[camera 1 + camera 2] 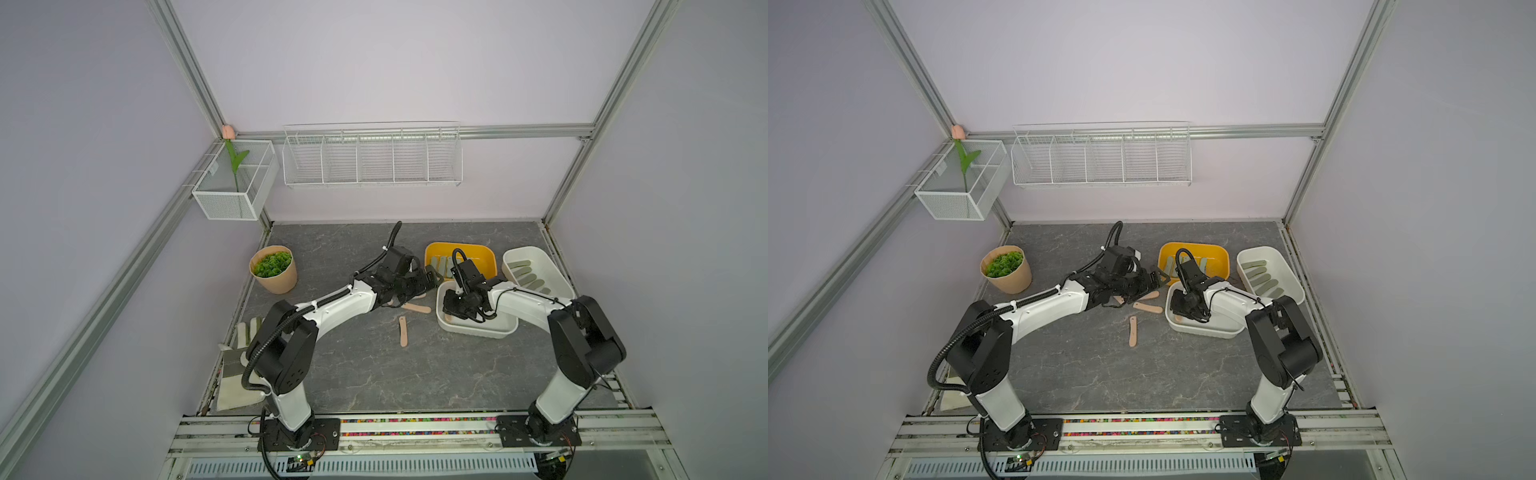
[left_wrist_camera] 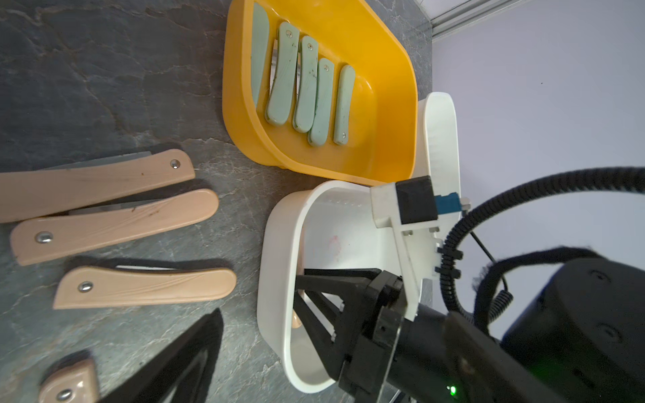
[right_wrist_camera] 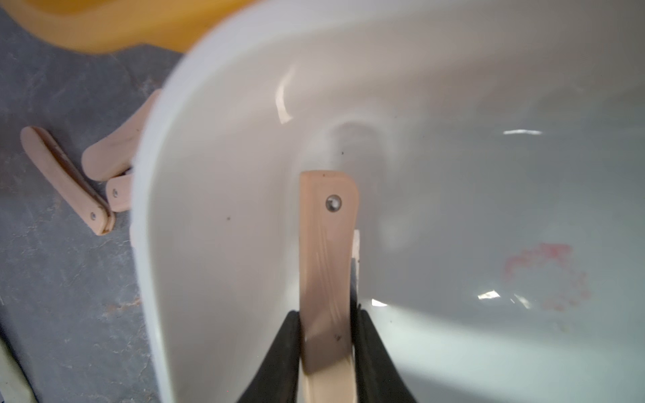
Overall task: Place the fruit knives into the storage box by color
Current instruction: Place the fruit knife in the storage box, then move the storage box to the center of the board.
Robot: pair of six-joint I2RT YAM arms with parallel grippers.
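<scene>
Far left, table edge: pale work glove [image 1: 232, 374] lying flat. Behind it, a potted plant [image 1: 276, 280] on the grey tabletop [image 1: 374, 374].

Centre: left gripper [image 1: 430, 278] reaches across above the loose peach knives [image 2: 146, 288]. Its jaws are spread, and one finger [image 2: 188, 359] shows far to the side in its wrist view. Four peach knives show there, all flat on the tabletop, two only partly in frame. In both top views one of them lies apart, nearer the robot.

Right of centre: right gripper [image 3: 328, 314] is down inside the near white box [image 3: 150, 244], jaws clamped on a peach knife [image 3: 328, 251]. The knife's free end points at the box floor; contact cannot be told.

Just behind: yellow box [image 1: 484, 253] with five mint knives [image 2: 307, 83] side by side.

Far right: far white box [image 1: 548, 266], holding a row of olive knives [image 1: 528, 276].
</scene>
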